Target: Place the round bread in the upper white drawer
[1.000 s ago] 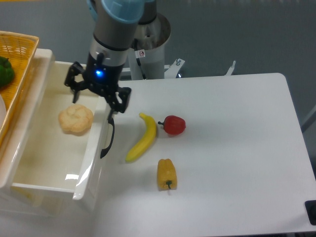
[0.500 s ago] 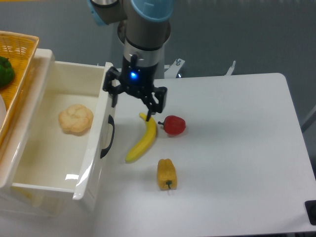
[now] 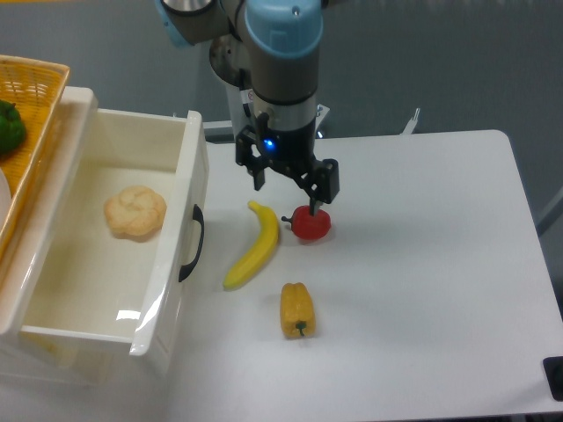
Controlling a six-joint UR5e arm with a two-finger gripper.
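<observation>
The round bread, a pale tan lumpy bun, lies on the floor of the upper white drawer, near the middle of its right wall. The drawer stands pulled open at the left of the table, its black curved handle facing right. My gripper is open and empty. It hangs over the table to the right of the drawer, above the top end of the banana and the red pepper, well apart from the bread.
A yellow banana, a red pepper and a yellow-orange pepper lie on the white table right of the drawer. A woven yellow basket with a green pepper sits at the upper left.
My gripper has moved right, from over the drawer's front wall to above the banana and red pepper. The bread stays in the drawer.
</observation>
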